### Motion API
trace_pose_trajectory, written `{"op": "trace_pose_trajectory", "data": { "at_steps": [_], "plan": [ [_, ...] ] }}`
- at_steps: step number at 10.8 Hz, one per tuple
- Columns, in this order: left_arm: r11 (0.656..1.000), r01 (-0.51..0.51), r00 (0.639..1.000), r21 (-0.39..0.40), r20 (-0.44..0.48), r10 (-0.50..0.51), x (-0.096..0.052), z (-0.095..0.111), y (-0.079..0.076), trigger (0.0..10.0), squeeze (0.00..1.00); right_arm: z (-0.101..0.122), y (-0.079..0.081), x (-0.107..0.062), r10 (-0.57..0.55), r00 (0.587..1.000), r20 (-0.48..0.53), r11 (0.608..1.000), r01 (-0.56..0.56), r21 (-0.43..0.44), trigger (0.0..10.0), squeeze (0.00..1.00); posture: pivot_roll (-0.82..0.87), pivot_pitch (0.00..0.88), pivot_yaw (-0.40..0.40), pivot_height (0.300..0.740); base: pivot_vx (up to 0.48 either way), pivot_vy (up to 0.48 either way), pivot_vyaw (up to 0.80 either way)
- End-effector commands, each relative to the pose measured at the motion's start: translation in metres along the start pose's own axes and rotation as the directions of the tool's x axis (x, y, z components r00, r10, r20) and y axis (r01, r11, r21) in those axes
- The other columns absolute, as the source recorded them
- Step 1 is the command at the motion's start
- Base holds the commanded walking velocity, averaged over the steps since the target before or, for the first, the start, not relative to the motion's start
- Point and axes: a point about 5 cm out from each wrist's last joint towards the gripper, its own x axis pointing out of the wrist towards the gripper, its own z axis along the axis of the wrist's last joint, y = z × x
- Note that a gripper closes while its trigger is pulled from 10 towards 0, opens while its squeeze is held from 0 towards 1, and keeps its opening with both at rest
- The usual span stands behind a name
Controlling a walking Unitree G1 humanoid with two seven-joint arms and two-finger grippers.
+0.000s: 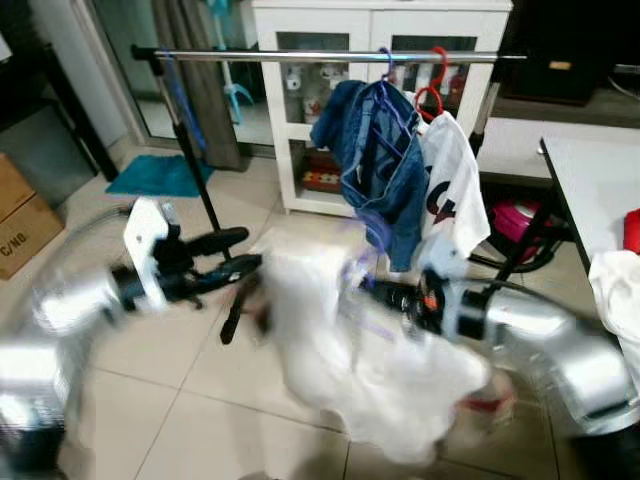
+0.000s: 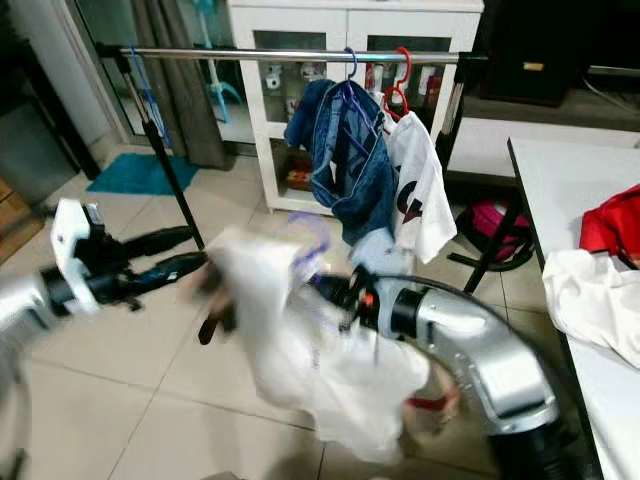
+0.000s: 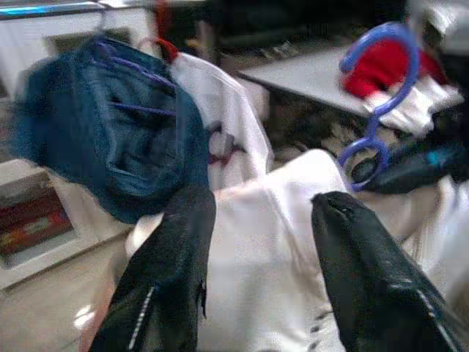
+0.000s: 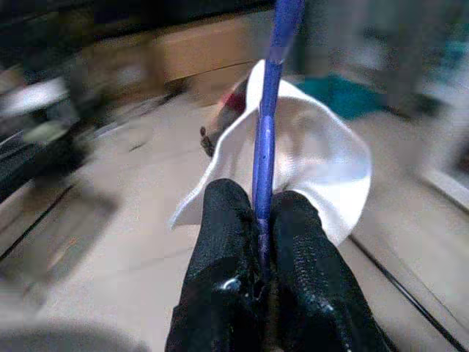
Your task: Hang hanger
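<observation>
A steel clothes rail (image 1: 300, 56) carries a blue denim garment (image 1: 375, 170) on a purple hanger (image 1: 385, 66). Just beside hangs a white shirt (image 1: 452, 180) on a red hanger (image 1: 436, 72).

Glossy blue plastic hanger (image 4: 265, 147), soft white cloth shirt (image 3: 286, 271), shiny metal rail (image 1: 330, 56), glazed floor tiles (image 1: 200, 390).

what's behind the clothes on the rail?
Behind the blue denim garment and the white printed T-shirt on the silver metal rail stands a white glass-door cabinet. Its middle shelves are covered by the clothes.
</observation>
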Motion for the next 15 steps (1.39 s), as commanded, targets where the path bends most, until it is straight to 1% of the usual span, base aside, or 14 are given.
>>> {"op": "trace_pose_trajectory", "data": {
  "at_steps": [1, 2, 3, 4, 5, 6, 7, 8, 9, 10, 11, 12, 15],
  "plan": [
    [0.996, -0.087, 0.996, 0.022, -0.002, 0.087, -0.001, 0.003, 0.002, 10.0, 0.01, 0.002, -0.005, -0.002, -0.096, 0.995, 0.029, 0.995, 0.096, 0.018, 0.0, 0.0, -0.11, 0.0, 0.099, 0.74, 0.0, 0.0, 0.0],
    [0.984, -0.177, 0.984, 0.019, 0.003, 0.177, -0.001, -0.004, -0.003, 10.0, 0.0, -0.004, -0.006, 0.0, -0.221, 0.974, 0.051, 0.973, 0.216, 0.083, 0.0, 0.0, -0.11, 0.0, 0.094, 0.74, 0.0, 0.0, 0.0],
    [0.936, -0.35, 0.936, 0.046, -0.018, 0.351, -0.003, -0.011, -0.007, 10.0, 0.0, -0.012, -0.002, 0.002, -0.345, 0.937, 0.057, 0.936, 0.339, 0.099, 10.0, 0.0, -0.09, 0.0, 0.088, 0.74, 0.0, 0.0, 0.0],
    [0.89, -0.453, 0.891, 0.044, -0.019, 0.454, -0.007, -0.012, -0.008, 10.0, 0.0, -0.012, 0.002, 0.004, -0.376, 0.923, 0.075, 0.926, 0.372, 0.07, 10.0, 0.0, -0.09, 0.0, 0.088, 0.74, 0.0, 0.0, 0.0],
    [0.854, -0.519, 0.854, 0.036, -0.013, 0.52, -0.011, -0.012, -0.009, 10.0, 0.0, -0.011, 0.004, 0.004, -0.392, 0.917, 0.08, 0.92, 0.39, 0.043, 10.0, 0.0, -0.09, 0.0, 0.085, 0.74, 0.247, 0.0, 0.8],
    [0.847, -0.511, 0.851, 0.15, -0.05, 0.522, -0.01, -0.018, -0.013, 10.0, 0.0, -0.008, 0.001, 0.004, -0.418, 0.905, 0.074, 0.908, 0.414, 0.067, 10.0, 0.0, -0.1, 0.0, 0.085, 0.74, 0.33, 0.0, 0.8],
    [0.844, -0.523, 0.846, 0.117, -0.049, 0.531, -0.008, -0.019, -0.014, 10.0, 0.0, -0.006, 0.001, 0.004, -0.427, 0.901, 0.075, 0.904, 0.424, 0.053, 10.0, 0.0, -0.1, 0.0, 0.087, 0.74, 0.341, 0.0, 0.8],
    [0.849, -0.516, 0.848, 0.113, -0.071, 0.525, -0.004, -0.023, -0.022, 10.0, 0.0, -0.006, 0.001, 0.002, -0.442, 0.894, 0.073, 0.897, 0.439, 0.053, 10.0, 0.0, -0.1, 0.0, 0.088, 0.74, 0.337, 0.0, 0.8],
    [0.851, -0.512, 0.849, 0.115, -0.081, 0.522, -0.002, -0.024, -0.025, 10.0, 0.0, -0.006, 0.002, 0.001, -0.447, 0.892, 0.068, 0.894, 0.444, 0.055, 10.0, 0.0, -0.1, 0.002, 0.085, 0.74, 0.341, 0.0, 0.8],
    [0.851, -0.511, 0.849, 0.119, -0.083, 0.521, 0.0, -0.025, -0.028, 10.0, 0.0, -0.002, 0.002, 0.0, -0.45, 0.889, 0.088, 0.893, 0.445, 0.064, 10.0, 0.0, -0.1, 0.006, 0.075, 0.74, 0.341, 0.0, 0.0],
    [0.849, -0.513, 0.847, 0.127, -0.084, 0.525, -0.001, -0.024, -0.028, 10.0, 0.0, 0.001, 0.0, 0.0, -0.472, 0.877, 0.089, 0.881, 0.466, 0.077, 10.0, 0.0, -0.1, 0.01, 0.073, 0.74, 0.341, 0.0, 0.0],
    [0.845, -0.52, 0.843, 0.127, -0.08, 0.531, -0.001, -0.022, -0.026, 10.0, 0.0, 0.006, -0.001, 0.001, -0.469, 0.878, 0.095, 0.883, 0.463, 0.08, 10.0, 0.0, -0.1, 0.012, 0.073, 0.74, 0.341, 0.0, 0.0],
    [0.84, -0.525, 0.839, 0.137, -0.077, 0.538, 0.001, -0.02, -0.025, 10.0, 0.0, 0.015, -0.002, 0.004, -0.449, 0.887, 0.106, 0.893, 0.449, 0.025, 10.0, 0.0, -0.11, 0.017, 0.068, 0.74, 0.342, 0.0, 0.0]
  ]
}}
